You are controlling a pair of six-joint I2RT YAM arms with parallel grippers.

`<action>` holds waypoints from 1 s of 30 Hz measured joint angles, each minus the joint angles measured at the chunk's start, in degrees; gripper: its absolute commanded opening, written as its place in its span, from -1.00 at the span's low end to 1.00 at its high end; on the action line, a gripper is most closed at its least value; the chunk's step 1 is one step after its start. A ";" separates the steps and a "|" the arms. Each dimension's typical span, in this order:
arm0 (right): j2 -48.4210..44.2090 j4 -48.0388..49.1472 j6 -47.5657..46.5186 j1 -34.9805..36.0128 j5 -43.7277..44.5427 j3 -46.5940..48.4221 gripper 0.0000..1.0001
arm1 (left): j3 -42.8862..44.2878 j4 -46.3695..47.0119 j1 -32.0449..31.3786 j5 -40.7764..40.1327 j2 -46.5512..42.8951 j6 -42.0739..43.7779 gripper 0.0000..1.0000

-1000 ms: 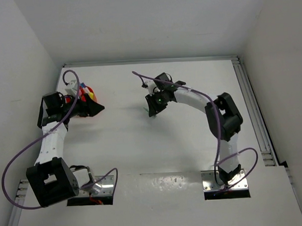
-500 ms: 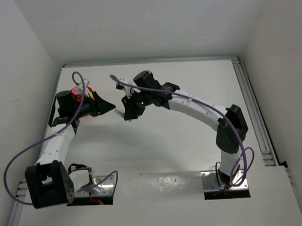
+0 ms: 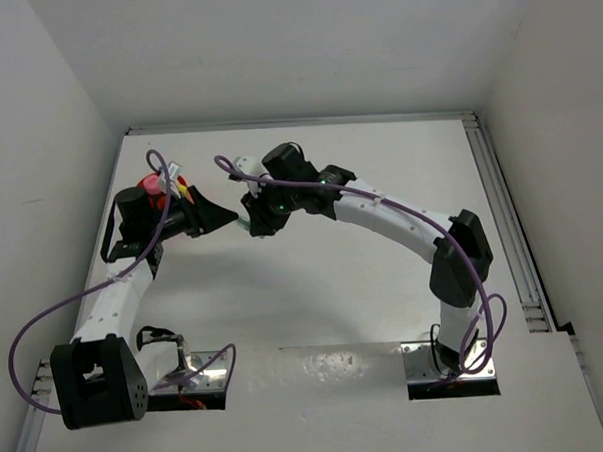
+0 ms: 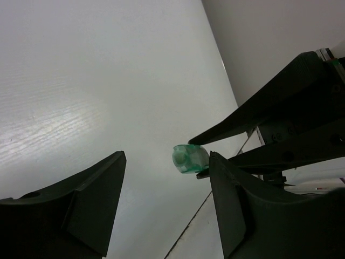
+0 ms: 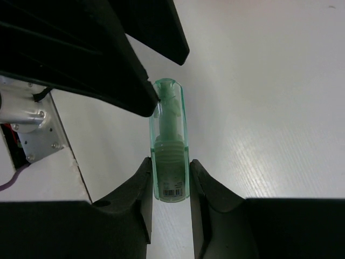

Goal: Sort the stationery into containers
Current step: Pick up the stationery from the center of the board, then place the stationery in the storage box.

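My right gripper is shut on a green highlighter and holds it above the table, cap end forward. In the top view the right gripper faces the left gripper tip to tip. My left gripper is open, and the highlighter's cap end sits between its fingers, close to the right-hand finger. I cannot tell whether they touch. The orange bowl, with red, pink and yellow items in it, shows partly behind the left wrist. Other stationery is out of view.
The white table is walled at the back and both sides. A metal rail runs along the right edge. Purple cables loop over both arms.
My right arm carried the green highlighter leftward across the table. My left arm swung right, away from the bowl, and its open jaws now meet the highlighter's tip.
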 measured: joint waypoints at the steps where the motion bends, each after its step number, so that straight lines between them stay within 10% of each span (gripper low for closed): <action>1: 0.02 0.02 -0.11 0.02 0.39 0.00 -1.00 | -0.09 0.04 -0.11 0.00 -0.09 -0.15 0.38; 14: 2.36 0.13 -1.40 2.69 4.83 2.93 -1.00 | -0.96 4.37 -1.09 1.42 2.32 -6.60 0.04; 25: 3.13 0.13 -2.25 4.68 8.37 3.74 -0.99 | -2.16 7.72 -1.20 3.19 4.37 -13.42 -0.97; 30: 3.13 0.15 -1.84 4.90 9.46 3.76 0.45 | -2.27 6.60 0.04 3.39 4.33 -12.26 -1.00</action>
